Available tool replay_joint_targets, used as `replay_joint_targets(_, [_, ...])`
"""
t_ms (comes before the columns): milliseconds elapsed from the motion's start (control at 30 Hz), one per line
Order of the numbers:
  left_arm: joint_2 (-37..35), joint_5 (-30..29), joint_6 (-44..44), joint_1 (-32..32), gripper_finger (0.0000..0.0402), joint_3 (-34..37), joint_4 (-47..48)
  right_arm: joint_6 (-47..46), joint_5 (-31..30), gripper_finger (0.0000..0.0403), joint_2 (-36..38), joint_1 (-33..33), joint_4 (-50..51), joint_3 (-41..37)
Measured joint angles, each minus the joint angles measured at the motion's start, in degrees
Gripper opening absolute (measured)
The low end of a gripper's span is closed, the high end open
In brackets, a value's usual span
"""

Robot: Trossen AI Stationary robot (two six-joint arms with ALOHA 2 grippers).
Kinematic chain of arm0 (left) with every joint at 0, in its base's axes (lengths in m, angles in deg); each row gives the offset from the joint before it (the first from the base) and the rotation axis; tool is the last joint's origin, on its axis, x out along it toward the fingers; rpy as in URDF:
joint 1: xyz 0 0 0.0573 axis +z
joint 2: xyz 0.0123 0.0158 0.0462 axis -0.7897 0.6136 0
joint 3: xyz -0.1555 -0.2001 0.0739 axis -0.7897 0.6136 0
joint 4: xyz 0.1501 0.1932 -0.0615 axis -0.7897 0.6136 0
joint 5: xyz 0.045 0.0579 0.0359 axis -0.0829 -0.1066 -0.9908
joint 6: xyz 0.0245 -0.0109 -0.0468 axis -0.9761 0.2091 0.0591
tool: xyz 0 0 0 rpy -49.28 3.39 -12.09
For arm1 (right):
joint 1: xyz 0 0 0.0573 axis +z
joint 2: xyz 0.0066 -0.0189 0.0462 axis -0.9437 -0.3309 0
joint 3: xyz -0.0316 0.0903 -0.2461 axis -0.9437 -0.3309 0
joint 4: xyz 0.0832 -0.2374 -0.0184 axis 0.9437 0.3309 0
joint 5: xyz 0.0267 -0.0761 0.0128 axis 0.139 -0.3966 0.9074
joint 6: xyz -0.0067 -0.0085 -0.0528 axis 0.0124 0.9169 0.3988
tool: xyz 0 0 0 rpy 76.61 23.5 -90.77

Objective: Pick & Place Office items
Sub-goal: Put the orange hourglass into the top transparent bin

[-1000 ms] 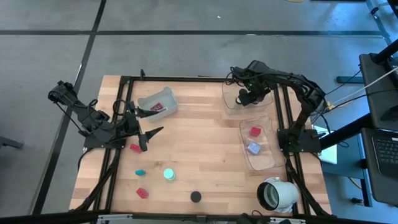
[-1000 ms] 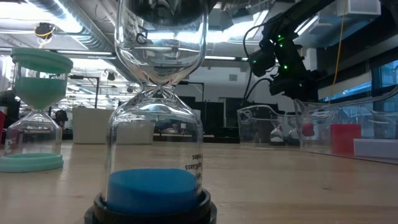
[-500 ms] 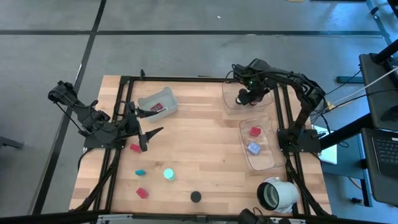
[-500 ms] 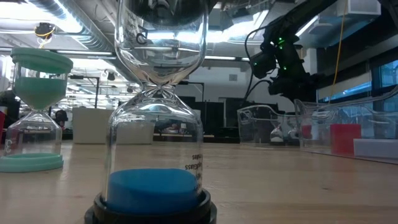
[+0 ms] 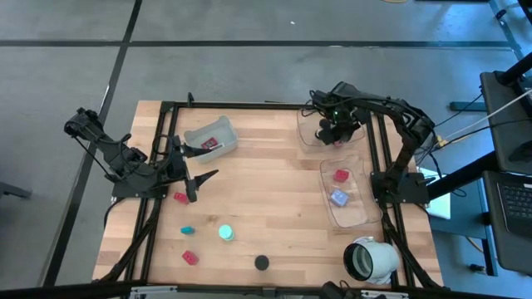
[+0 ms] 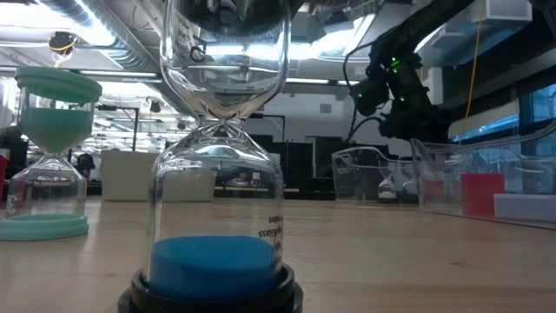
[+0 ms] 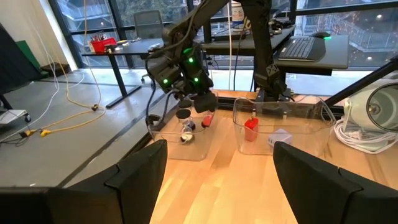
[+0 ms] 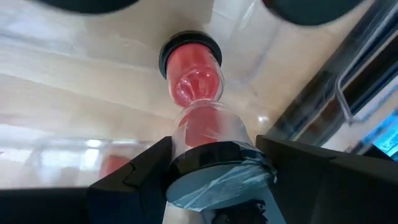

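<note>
We record a light wooden slatted table top (image 5: 266, 199) edged by a black metal frame (image 5: 162, 149), standing on a grey floor crossed by dark lines. The right gripper (image 5: 331, 131) hangs over the far clear plastic tray (image 5: 304, 133) at the table's far right, its fingers (image 8: 292, 180) closed on the taped dark cap of a small red-sand hourglass (image 8: 196, 106), which hangs down into that tray. Just nearer, a second clear plastic tray (image 5: 326, 193) holds a red block (image 5: 341, 175) and a lavender cube (image 5: 338, 198). The left gripper (image 5: 199, 178) waits high over the table's left side, fingers spread wide and holding nothing. A grey plastic tray (image 5: 199, 133) at far left holds a red piece (image 5: 209, 144). Loose on the wood we list a red block (image 5: 180, 197) close beside the left fingers, a teal bit (image 5: 187, 230), a teal-capped hourglass (image 5: 226, 233), another red block (image 5: 190, 257) and a black-capped hourglass with blue sand (image 6: 217, 261) at the near edge. A big white hollow cylinder (image 5: 370, 259) lies at the near right corner. Beyond the table the room shows office desks (image 7: 124, 50), a keyboard (image 7: 301, 46), large windows and ceiling lights (image 6: 304, 48).
</note>
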Motion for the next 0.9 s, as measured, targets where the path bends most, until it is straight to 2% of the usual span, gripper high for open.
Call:
replay_joint_targets(133, [0.0, 0.0, 0.0, 0.0, 0.029, 0.0, 0.0, 0.5, -0.3, 0.0215, 0.1, -0.3, -1.5, -3.6])
replay_joint_targets(367, [0.0, -0.1, 0.0, 0.0, 0.029, 0.0, -0.1, 2.6, -0.9, 0.0222, 0.3, -0.8, -2.7, -4.0])
replay_joint_targets(600, [0.0, -0.2, -0.1, 0.0, 0.029, 0.0, -0.1, 2.6, -4.1, 0.0254, 0.0, -0.9, -5.3, -4.0])
replay_joint_targets(900, [0.0, -2.2, -0.1, 0.0, 0.029, 0.0, -0.1, 2.5, -3.7, 0.0302, 0.0, -1.9, -5.2, -1.7])
